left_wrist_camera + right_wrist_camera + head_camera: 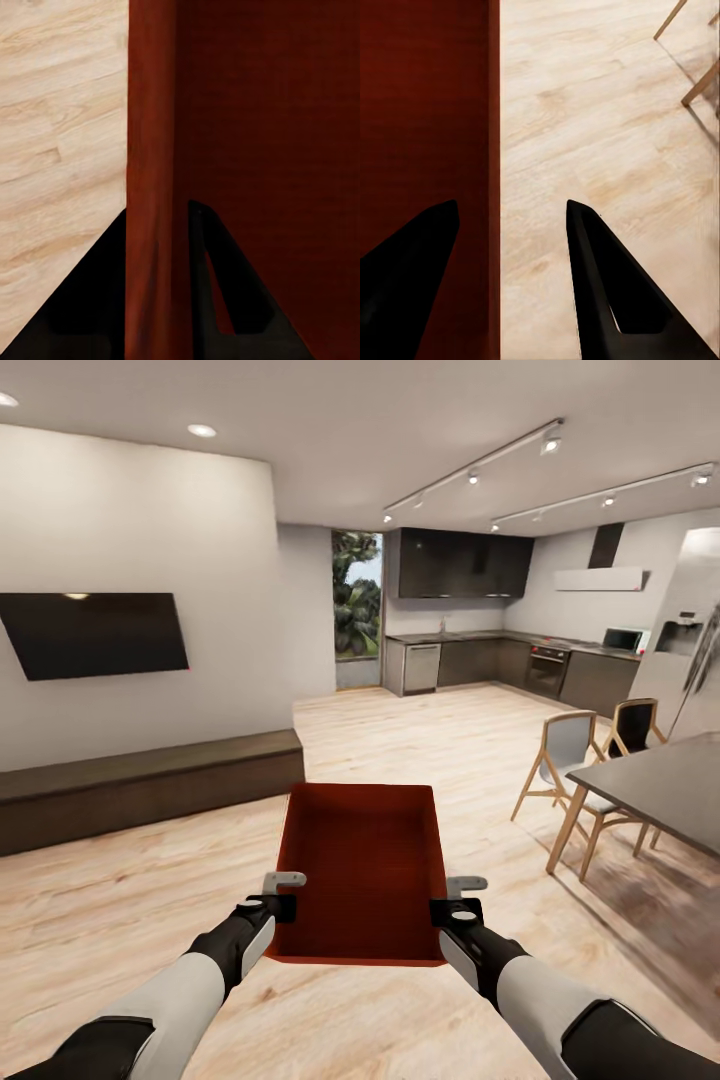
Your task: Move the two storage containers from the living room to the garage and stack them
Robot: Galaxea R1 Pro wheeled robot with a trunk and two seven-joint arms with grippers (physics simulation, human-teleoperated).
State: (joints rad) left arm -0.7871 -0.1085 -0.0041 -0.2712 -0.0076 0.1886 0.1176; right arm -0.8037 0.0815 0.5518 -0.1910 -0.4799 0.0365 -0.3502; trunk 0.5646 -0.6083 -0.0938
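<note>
Head view: one orange-red storage container (362, 870) is hanging in the air between the two pincers, open top upward, its near short end closest to the robot and its long walls running away from it. Left gripper (283, 895) is clamping the container's left long wall near the near corner; in the left wrist view the wall (154, 187) is passing between the two dark fingers (82, 300), one inside the bin, one outside, pressed close on it. Right gripper (462, 898) is sitting at the opposite wall near the near corner; in the right wrist view one finger (405, 277) is lying over the red interior and the other (615, 285) over the plank floor, with the wall's rim (493, 150) running between them, the fingers standing visibly apart from the thin wall, so whether they are pinching it I cannot tell. Below both pincers the light wood plank floor (120, 900) is spreading out. Ahead and to the left of the left pincer a black wall TV (92, 633) is hanging above a long low dark bench (140, 785). To the right of the right pincer a dark dining table (665, 780) is standing with wood-framed chairs (565, 760). Far ahead of both, a kitchen with dark cabinets (470, 660) and a steel fridge (685, 660).
</note>
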